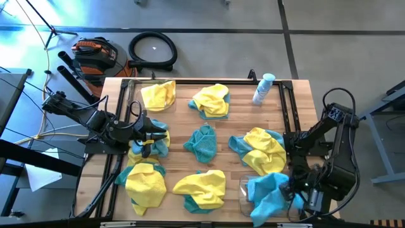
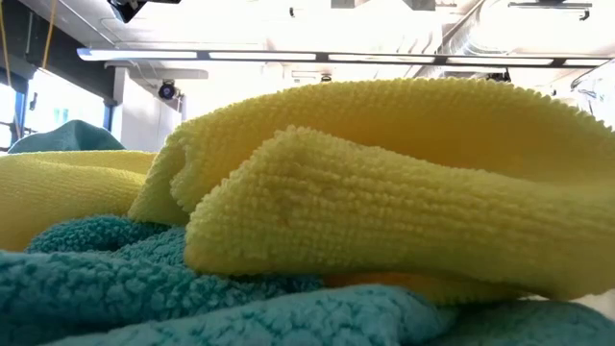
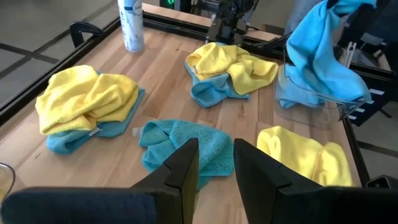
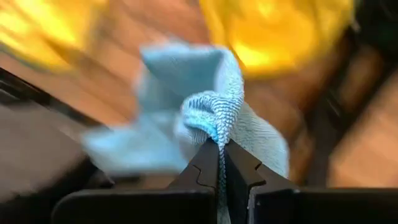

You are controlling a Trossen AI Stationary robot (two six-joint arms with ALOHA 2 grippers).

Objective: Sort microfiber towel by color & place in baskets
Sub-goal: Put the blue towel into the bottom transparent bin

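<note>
Counter: pale wooden counter (image 1: 237,107) with a dark frame along its edges.
Yellow towels: yellow towel (image 1: 158,95) near the far left corner; a second one at the near left.
Mixed heaps: yellow-over-teal heap (image 1: 211,100) at far centre; others at right centre and near centre.
Teal towel: lone teal towel (image 1: 202,142) mid-counter.
Bottle: white-and-blue spray bottle (image 1: 263,88), far right.
Basket: clear basket (image 1: 244,190), near right.

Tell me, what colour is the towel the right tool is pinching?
Light blue. The right tool is shut on the blue towel; the right wrist view shows it best.
</note>
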